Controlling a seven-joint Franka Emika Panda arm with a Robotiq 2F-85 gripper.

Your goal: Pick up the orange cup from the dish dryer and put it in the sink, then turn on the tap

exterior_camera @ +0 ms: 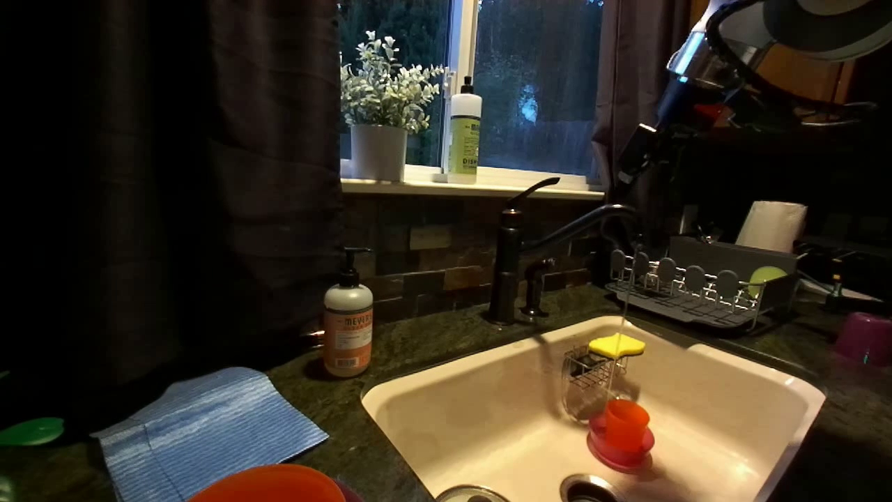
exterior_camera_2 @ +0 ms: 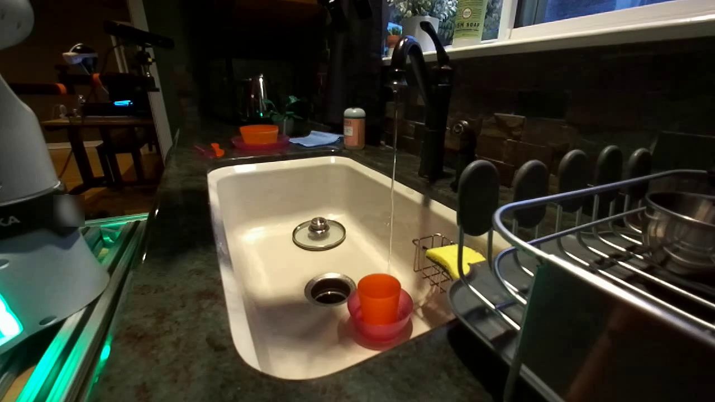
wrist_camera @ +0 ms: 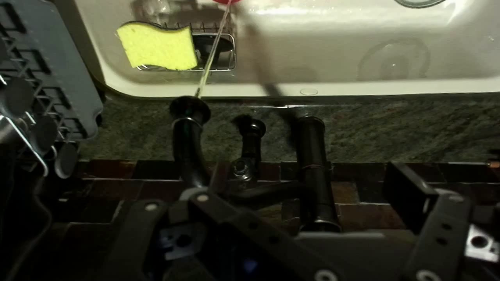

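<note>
The orange cup (exterior_camera: 626, 422) stands upright in a pinkish-red bowl in the sink (exterior_camera: 446, 411); the cup (exterior_camera_2: 379, 298) also shows beside the drain. A thin stream runs from the tap (exterior_camera_2: 435, 111) toward the cup. The tap's lever (exterior_camera: 533, 192) points up. My gripper (exterior_camera: 626, 171) is raised above and behind the spout, near the window curtain. In the wrist view my gripper (wrist_camera: 312, 179) is open and empty, the tap (wrist_camera: 312, 156) showing beyond and between its fingers. The dish dryer (exterior_camera: 704, 293) stands right of the sink. The cup is out of the wrist view.
A yellow sponge (exterior_camera: 617, 346) rests on a wire caddy in the sink. A glass lid (exterior_camera_2: 319, 237) lies by the drain. A soap bottle (exterior_camera: 348, 328), blue cloth (exterior_camera: 209, 418) and orange bowl (exterior_camera: 272, 484) are on the counter. The dryer holds a metal pot (exterior_camera_2: 684, 229).
</note>
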